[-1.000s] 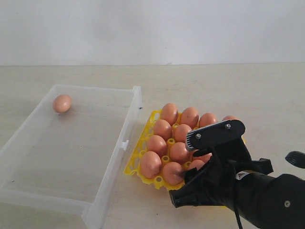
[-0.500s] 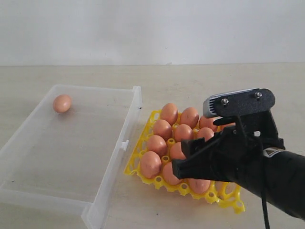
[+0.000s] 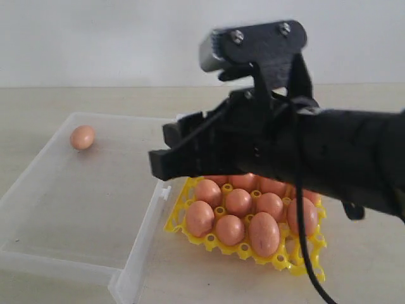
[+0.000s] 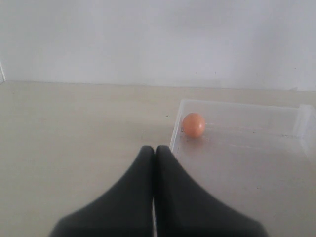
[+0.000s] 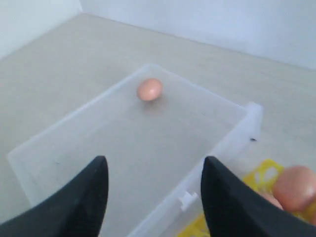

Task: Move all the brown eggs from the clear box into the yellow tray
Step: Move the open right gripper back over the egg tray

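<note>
Lifting off the yellow tray [image 3: 305, 265], where it was hanging low a second ago, the right claw [image 3: 163, 149] is now riding higher and swinging toward the clear box [image 3: 38, 161]. Nearest the camera, eggs [image 3: 238, 202] are sitting in the tray's front cups, while the arm is hiding the back rows. Just beyond, the right claw is hanging spread and empty over the box wall beside the tray. One last egg [image 3: 82, 137] is lying in the far left corner of the box, diagonally across from that claw; its long axis is hard to tell. The left claw [image 4: 154, 153], pressed together, is waiting well short of that corner, probably the nearer of the two.
</note>
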`<control>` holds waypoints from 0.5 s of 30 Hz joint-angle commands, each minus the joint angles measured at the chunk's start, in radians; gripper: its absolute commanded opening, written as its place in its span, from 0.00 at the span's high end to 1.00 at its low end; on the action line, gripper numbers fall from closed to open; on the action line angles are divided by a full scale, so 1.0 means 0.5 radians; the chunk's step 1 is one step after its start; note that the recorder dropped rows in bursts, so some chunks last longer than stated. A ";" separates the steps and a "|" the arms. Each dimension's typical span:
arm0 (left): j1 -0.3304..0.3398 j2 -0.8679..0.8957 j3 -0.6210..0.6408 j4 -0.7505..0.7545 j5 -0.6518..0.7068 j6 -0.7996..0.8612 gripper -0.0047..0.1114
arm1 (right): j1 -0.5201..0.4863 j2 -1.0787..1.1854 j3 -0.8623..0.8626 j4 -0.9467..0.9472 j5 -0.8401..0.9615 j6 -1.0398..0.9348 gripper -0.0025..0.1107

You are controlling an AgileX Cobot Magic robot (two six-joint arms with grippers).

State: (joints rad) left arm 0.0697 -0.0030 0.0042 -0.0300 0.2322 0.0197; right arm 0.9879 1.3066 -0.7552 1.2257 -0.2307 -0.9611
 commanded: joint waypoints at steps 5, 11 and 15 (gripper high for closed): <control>0.002 0.006 -0.008 -0.011 0.000 0.001 1.00 | -0.073 0.904 -1.031 -0.787 0.723 0.921 0.52; 0.002 0.006 -0.008 -0.011 0.000 0.001 1.00 | -0.261 1.609 -2.049 -1.294 1.194 2.162 0.30; 0.002 0.006 -0.008 -0.011 0.000 0.001 1.00 | -0.306 1.821 -2.358 -1.357 1.215 2.642 0.30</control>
State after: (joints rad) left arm 0.0697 -0.0030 0.0042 -0.0300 0.2322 0.0197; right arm 0.8482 2.1755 -1.8712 0.5742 0.3628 0.2359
